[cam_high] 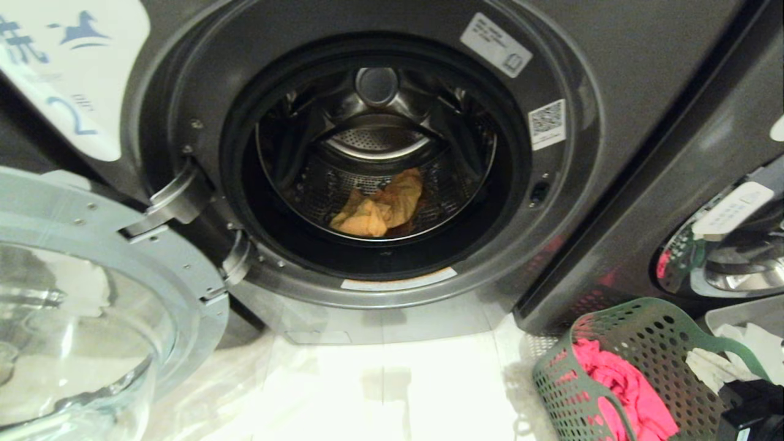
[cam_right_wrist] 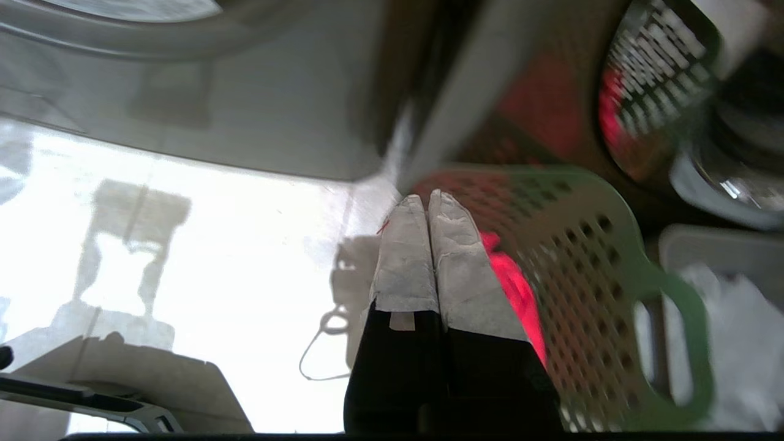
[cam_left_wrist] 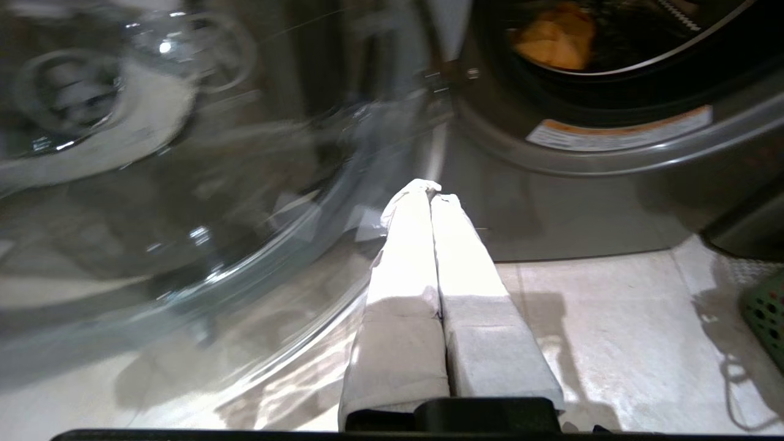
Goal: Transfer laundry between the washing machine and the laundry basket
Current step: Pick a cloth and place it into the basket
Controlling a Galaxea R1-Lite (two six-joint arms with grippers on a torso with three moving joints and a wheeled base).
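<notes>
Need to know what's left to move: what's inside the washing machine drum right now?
One crumpled yellow-orange garment lies on the drum floor of the washing machine. Anything beneath it, or behind the door seal's near lip, is hidden.

A pale glossy tiled floor (cam_high: 392, 380) reflects bright light, with a second dark machine (cam_high: 704, 202) at right.

The dark grey washing machine (cam_high: 612, 49) marked 2 is standing with its round glass door (cam_high: 92, 306) swung wide open to the left. A yellow-orange garment (cam_high: 380, 205) is lying crumpled at the bottom of the perforated steel drum. The green perforated laundry basket (cam_high: 637, 331) is sitting on the pale floor to the right, holding a bright pink garment (cam_high: 618, 386) bunched inside.
</notes>
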